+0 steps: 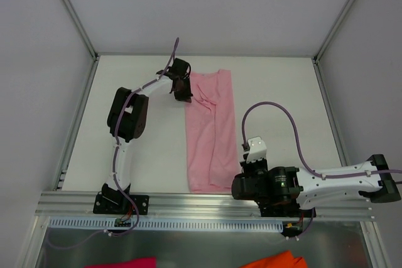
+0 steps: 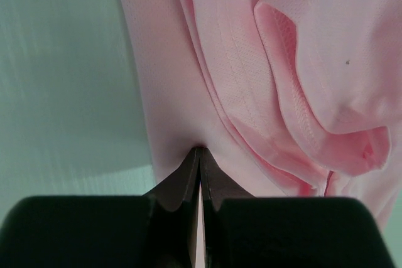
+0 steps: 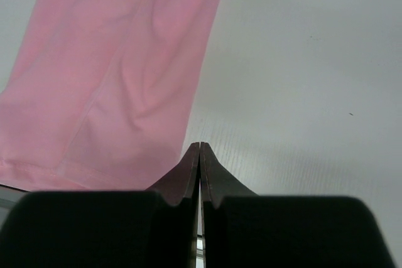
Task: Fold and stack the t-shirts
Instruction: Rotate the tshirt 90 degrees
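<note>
The left fingers are pressed together, their tips meeting on the left edge of the pink t-shirt near its far end. Whether any cloth is caught between them cannot be told. The right fingers are also closed tight with nothing in them, well above the bare bench just beside the shirt's right edge at its near hem. The t-shirt lies folded into a long narrow strip in the middle of the bench, running from far to near, with bunched folds at the far end. A magenta cloth and an orange cloth lie beyond the bench's near edge.
</note>
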`<state>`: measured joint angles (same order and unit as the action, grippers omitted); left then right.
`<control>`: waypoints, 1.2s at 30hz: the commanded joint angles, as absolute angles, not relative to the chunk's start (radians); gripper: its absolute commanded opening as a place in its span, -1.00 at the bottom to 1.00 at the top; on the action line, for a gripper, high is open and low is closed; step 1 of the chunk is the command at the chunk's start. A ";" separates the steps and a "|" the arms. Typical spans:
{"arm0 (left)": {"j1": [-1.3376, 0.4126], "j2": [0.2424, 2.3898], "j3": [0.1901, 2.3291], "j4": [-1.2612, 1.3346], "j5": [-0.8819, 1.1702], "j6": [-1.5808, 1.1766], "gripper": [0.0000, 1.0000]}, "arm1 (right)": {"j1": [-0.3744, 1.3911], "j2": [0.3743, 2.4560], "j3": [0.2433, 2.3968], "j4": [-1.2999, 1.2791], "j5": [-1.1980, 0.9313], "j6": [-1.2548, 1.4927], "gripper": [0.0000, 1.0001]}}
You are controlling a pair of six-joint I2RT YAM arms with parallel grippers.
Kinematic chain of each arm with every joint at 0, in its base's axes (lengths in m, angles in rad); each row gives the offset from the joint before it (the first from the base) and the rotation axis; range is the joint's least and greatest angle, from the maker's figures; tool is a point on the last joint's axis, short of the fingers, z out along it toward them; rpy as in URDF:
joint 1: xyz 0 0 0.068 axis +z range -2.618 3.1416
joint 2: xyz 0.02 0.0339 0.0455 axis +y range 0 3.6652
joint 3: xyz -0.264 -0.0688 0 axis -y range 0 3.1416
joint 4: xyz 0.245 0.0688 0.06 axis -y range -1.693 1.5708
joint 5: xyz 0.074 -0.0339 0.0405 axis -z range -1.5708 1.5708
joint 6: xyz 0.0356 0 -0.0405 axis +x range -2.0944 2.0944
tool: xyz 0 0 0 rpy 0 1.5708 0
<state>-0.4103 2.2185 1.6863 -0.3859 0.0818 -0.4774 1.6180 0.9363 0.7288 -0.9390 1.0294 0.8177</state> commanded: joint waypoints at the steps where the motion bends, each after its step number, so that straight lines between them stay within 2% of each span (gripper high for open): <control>1: -0.381 2.255 1.756 -0.449 0.126 -0.465 -1.00 | 1.643 0.943 0.778 -1.034 1.123 0.934 -0.98; 10: -0.333 2.385 1.953 -0.528 0.207 -0.462 -1.00 | 1.660 0.946 0.775 -1.088 1.135 0.985 -0.98; 13: -0.331 2.350 1.902 -0.444 0.261 -0.445 -1.00 | 1.660 0.968 0.764 -1.075 1.135 0.989 -0.96; 14: -0.331 2.326 1.832 -0.408 0.296 -0.442 -1.00 | 1.660 0.979 0.756 -1.071 1.137 0.992 -0.82; 15: -0.331 2.253 1.780 -0.361 0.307 -0.442 -0.84 | 1.660 0.997 0.755 -1.063 1.140 0.992 -0.75; 16: -0.331 2.209 1.723 -0.253 0.310 -0.448 -0.34 | 1.660 1.009 0.750 -1.037 1.141 0.991 -0.61; 18: -0.331 2.064 1.570 -0.161 0.305 -0.456 0.41 | 1.660 1.029 0.747 -1.014 1.144 0.982 -0.35; 19: -0.331 2.019 1.525 -0.099 0.304 -0.459 0.83 | 1.660 1.051 0.744 -0.982 1.146 0.974 0.01; 21: -0.333 1.883 1.412 -0.052 0.296 -0.462 0.98 | 1.660 1.066 0.733 -0.941 1.152 0.960 0.27; 22: -0.333 1.837 1.375 -0.037 0.284 -0.463 0.97 | 1.660 1.075 0.730 -0.933 1.154 0.965 0.35; 25: -0.337 1.668 1.229 -0.003 0.227 -0.475 0.97 | 1.660 1.069 0.715 -0.893 1.140 0.962 0.46; 29: -0.344 1.568 1.115 0.006 0.242 -0.469 0.98 | 1.660 1.039 0.689 -0.835 1.112 0.943 0.46; 32: -0.365 1.557 1.031 -0.005 0.236 -0.506 0.97 | 1.660 1.031 0.667 -0.783 1.091 0.936 0.38; 34: -0.383 1.563 0.976 0.029 0.238 -0.534 0.97 | 1.660 1.029 0.655 -0.759 1.080 0.936 0.21; 35: -0.391 1.577 0.962 0.038 0.244 -0.537 0.96 | 1.660 1.032 0.655 -0.758 1.068 0.940 0.01; 36: -0.408 1.580 0.948 0.069 0.251 -0.538 0.64 | 1.660 1.038 0.655 -0.758 1.062 0.943 -0.64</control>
